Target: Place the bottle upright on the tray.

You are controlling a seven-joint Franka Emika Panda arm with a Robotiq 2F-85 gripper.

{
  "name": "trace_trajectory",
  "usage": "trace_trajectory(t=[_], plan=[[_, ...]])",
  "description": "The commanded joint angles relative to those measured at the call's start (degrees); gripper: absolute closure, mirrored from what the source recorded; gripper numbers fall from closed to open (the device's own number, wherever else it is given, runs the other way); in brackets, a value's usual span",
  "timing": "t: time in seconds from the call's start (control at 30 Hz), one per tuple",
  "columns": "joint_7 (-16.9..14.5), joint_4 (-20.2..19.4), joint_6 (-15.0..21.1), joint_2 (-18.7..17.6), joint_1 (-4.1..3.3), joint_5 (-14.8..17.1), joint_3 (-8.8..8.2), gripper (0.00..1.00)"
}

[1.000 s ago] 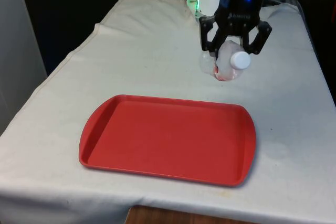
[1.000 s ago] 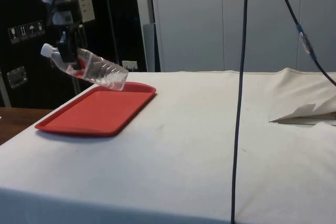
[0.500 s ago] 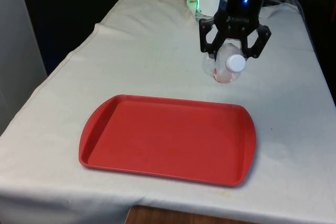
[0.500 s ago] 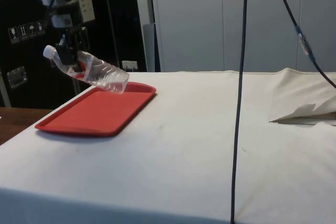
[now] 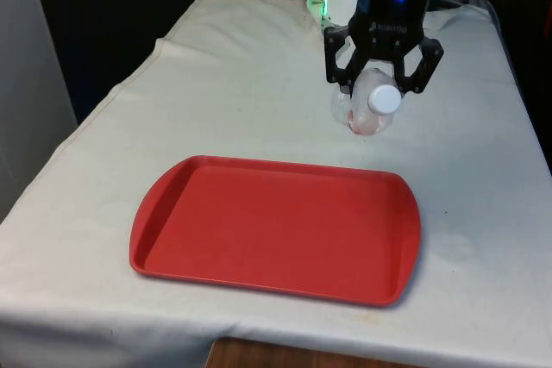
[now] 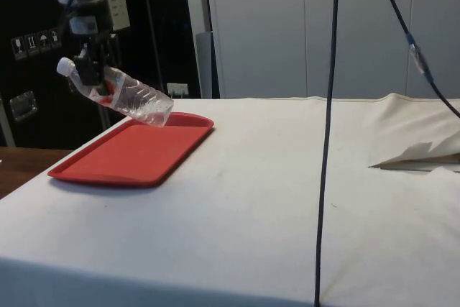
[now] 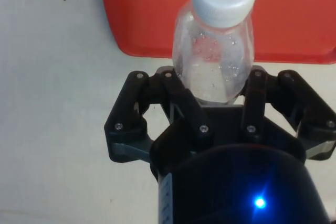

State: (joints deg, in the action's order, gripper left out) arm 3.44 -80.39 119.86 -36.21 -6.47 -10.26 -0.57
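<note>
Bottle [image 6: 122,93] tilted (cap twd tray [image 5: 276,226])

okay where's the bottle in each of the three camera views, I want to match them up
Front view: bottle in the gripper, above the cloth beyond the tray's far edge, cap toward the camera.
Side view: bottle tilted in the air over the tray's far end, cap higher.
Wrist view: bottle between the fingers.
Shared landmark: the red tray.
</note>
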Motion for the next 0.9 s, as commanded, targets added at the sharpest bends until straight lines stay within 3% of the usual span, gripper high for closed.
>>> trace_trajectory(t=[0.0, 0.03, 0.3, 0.33, 0.37, 0.67, 0.7, 0.87], plan=[[0.52, -0.63, 1.6, 0.34, -0.11, -0.29, -0.17, 0.66], [0.11, -0.17, 0.57, 0.0, 0.0, -0.06, -0.06, 0.66], [2.35, -1.32, 5.73, 0.23, -0.23, -0.69, -0.46, 0.66], [1.72, -0.92, 4.53, 0.0, 0.0, -0.34, -0.23, 0.66], [2.58, -1.38, 6.13, 0.23, -0.23, -0.74, -0.52, 0.66], [4.01, -1.66, 8.59, 0.0, -0.17, -0.8, -0.4, 0.66], [4.93, -2.01, 10.03, 0.11, -0.46, -1.32, -0.8, 0.66], [6.36, -2.52, 12.15, 0.06, -0.52, -1.95, -0.92, 0.66]])
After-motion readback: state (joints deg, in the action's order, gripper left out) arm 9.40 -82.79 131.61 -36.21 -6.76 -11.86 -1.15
